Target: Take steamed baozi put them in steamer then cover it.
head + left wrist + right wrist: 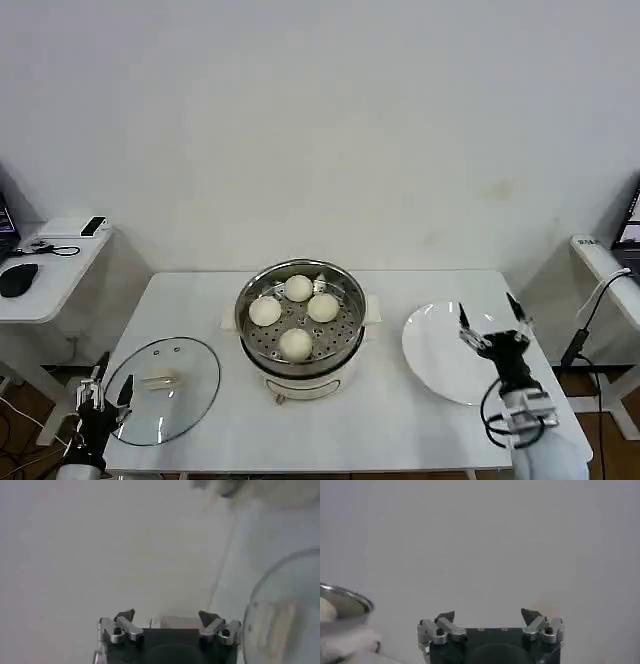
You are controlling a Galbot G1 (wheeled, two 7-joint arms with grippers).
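Several cream-white baozi (297, 288) lie on the perforated tray inside the steel steamer (349, 335) at the table's middle. The glass cover (192, 385) with its cream handle (160, 381) lies flat on the table to the steamer's left; its rim (252, 605) shows in the left wrist view. My left gripper (105, 385) is open at the table's front left corner, just beside the cover. My right gripper (492, 322) is open over the near right part of the white plate (432, 350), holding nothing. The steamer's rim (350, 600) shows far off in the right wrist view.
A side table with a mouse (18, 279) and cables stands at the left. Another white stand (600, 260) with a cable is at the right. A white wall runs behind the table.
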